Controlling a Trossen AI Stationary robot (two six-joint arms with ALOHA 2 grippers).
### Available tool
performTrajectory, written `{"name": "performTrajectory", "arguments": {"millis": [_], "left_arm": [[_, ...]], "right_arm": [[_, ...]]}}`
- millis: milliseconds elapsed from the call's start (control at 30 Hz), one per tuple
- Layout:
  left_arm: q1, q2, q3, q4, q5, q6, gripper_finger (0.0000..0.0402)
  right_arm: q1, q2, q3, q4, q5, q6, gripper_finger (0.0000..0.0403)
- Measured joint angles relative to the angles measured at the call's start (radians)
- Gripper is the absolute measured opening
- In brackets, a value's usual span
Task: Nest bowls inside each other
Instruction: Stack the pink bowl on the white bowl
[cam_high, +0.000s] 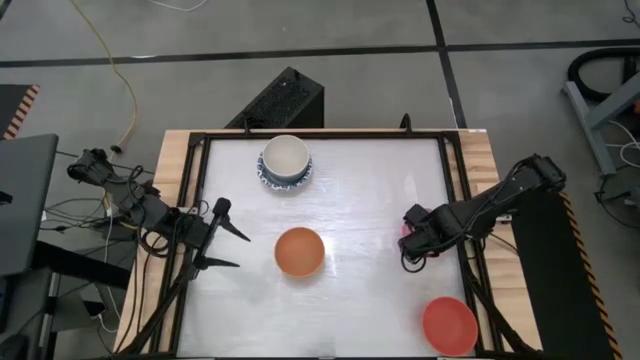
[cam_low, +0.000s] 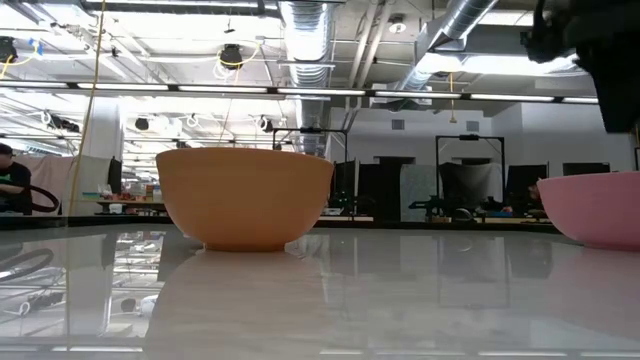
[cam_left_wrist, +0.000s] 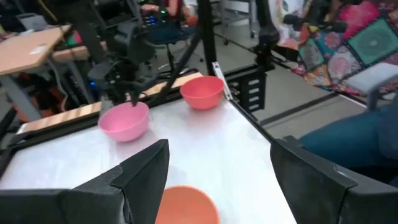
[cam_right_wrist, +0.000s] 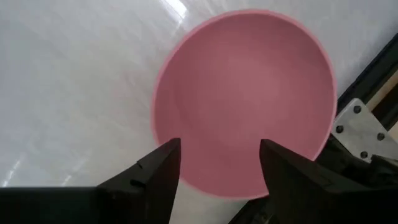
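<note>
A pink bowl (cam_right_wrist: 242, 93) sits upright on the white table near its right edge, mostly hidden under my right gripper (cam_high: 408, 240) in the high view. That gripper (cam_right_wrist: 219, 146) points down, open, over the bowl's rim. An orange bowl (cam_high: 299, 252) stands at the table's middle, and my left gripper (cam_high: 243, 251) is level and open just left of it, apart from it. A red bowl (cam_high: 449, 325) rests at the near right corner. At the far middle a cream bowl (cam_high: 286, 155) sits inside a blue-patterned one (cam_high: 268, 176). My right gripper's open fingers (cam_right_wrist: 158, 177) stand above one side of the pink bowl's rim (cam_right_wrist: 186, 180), coming from above. Whether they touch the rim, I cannot tell. The bowl rests on its base on the table.
A black frame (cam_high: 455, 190) runs along the table's edges, close beside the pink bowl. Bare table top lies between the orange bowl and the pink one. Beyond the right edge, the left wrist view shows a person's leg (cam_left_wrist: 348, 143).
</note>
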Motion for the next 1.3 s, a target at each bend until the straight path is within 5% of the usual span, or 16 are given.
{"name": "performTrajectory", "arguments": {"millis": [733, 1300], "left_arm": [[0.0, -0.002, 0.0, -0.002, 0.004, -0.007, 0.027], [0.018, -0.002, 0.0, -0.003, -0.018, -0.05, 0.027]], "right_arm": [[-0.098, 0.0, -0.22, 0.343, 0.007, -0.132, 0.024], [-0.133, -0.103, -0.142, 0.262, 0.024, -0.154, 0.024]]}}
